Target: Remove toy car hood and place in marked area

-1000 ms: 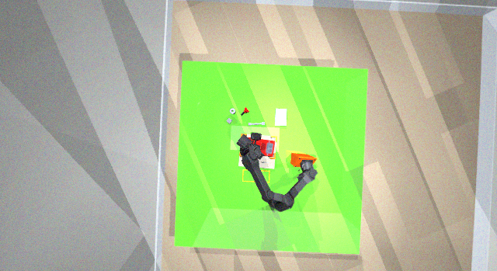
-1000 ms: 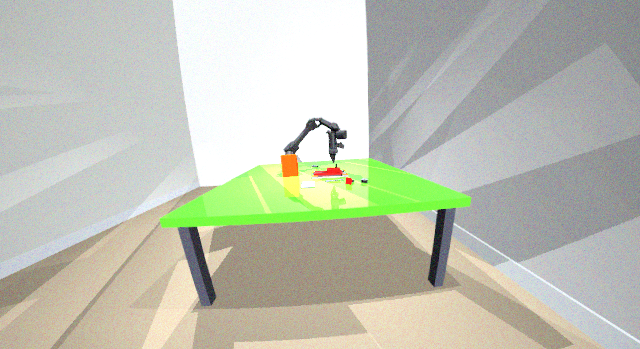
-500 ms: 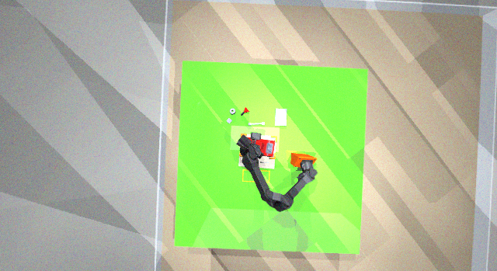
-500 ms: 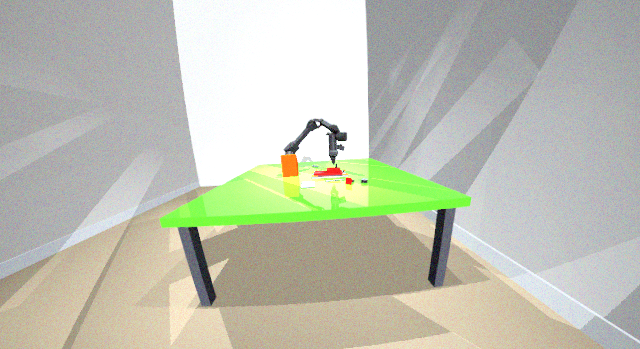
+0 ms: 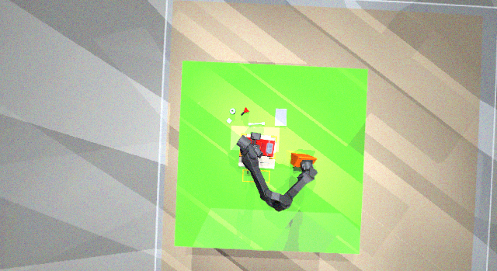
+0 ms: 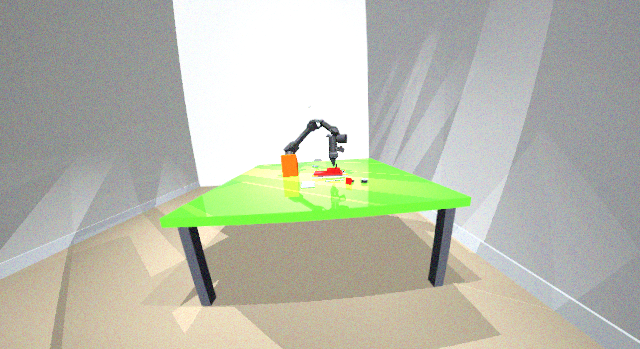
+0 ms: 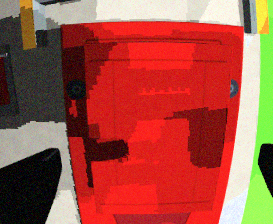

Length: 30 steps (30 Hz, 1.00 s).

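Note:
The toy car (image 5: 261, 141) (image 6: 321, 173) is red and sits on a pale base. The red hood (image 7: 157, 95), a panel with shallow grooves, fills the middle of the wrist view and lies flat on the car. My gripper (image 7: 164, 157) (image 6: 334, 165) points down just above the car, open and empty. In the wrist view one finger stands on each side of the red panel. In the top view the arm hides the fingers and part of the car. The marked area (image 5: 269, 176) is a yellow outline on the table, beside the pale base; the arm crosses over it.
Beyond the car lie a white rod (image 5: 256, 123), a red and black piece (image 5: 245, 111), a white ring (image 5: 232, 111), a small white piece (image 5: 229, 120) and a pale plate (image 5: 280, 117). An orange block (image 5: 297, 160) (image 6: 289, 165) stands by the arm's base.

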Each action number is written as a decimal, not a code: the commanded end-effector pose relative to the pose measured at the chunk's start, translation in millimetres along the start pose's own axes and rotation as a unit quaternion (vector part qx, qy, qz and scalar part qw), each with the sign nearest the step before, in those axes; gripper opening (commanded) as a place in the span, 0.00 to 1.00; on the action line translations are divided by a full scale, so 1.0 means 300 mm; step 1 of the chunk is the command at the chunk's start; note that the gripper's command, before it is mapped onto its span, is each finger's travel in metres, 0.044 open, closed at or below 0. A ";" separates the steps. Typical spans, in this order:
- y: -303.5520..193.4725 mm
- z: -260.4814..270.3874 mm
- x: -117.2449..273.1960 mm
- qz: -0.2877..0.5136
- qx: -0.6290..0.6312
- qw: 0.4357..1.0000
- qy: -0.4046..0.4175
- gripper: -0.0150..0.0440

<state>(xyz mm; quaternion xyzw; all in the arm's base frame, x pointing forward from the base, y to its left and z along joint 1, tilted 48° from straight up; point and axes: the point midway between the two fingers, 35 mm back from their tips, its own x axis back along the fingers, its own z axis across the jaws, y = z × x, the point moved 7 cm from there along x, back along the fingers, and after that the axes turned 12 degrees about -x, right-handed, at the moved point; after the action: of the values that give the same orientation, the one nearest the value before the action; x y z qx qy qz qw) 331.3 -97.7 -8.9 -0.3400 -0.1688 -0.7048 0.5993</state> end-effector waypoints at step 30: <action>-0.004 -0.001 -0.079 0.001 -0.004 1.000 0.003 1.00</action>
<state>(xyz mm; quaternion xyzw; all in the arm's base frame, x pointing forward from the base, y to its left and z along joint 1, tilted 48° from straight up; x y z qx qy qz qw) 331.3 -81.8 -23.5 -0.3398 -0.1671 -0.7046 0.6001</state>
